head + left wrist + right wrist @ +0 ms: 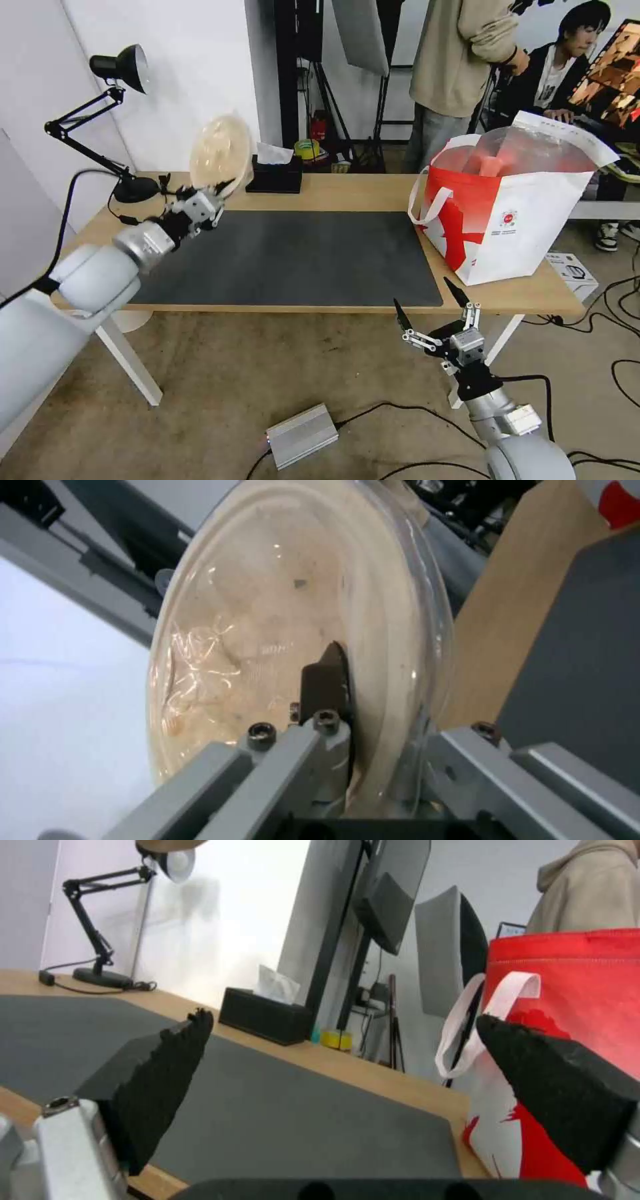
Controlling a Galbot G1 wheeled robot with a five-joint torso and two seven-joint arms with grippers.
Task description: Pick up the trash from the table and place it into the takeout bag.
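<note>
My left gripper (pixel 223 189) is shut on the rim of a tan round bowl (pixel 221 155), a piece of the trash, held tilted on edge in the air above the table's (pixel 360 192) far left. In the left wrist view the bowl (pixel 267 630) has a clear lid and one black fingertip (pixel 325 680) presses on its face. The red-and-white takeout bag (pixel 510 213) stands open on the table's right end, with something red showing inside through clear plastic. My right gripper (pixel 432 301) hangs open just off the table's front edge, near the bag (pixel 573 990).
A dark grey mat (pixel 293 257) covers the middle of the table. A black tissue box (pixel 274 175) sits at the far edge and a black desk lamp (pixel 113 120) at the far left. A silver box (pixel 301 435) and cables lie on the floor.
</note>
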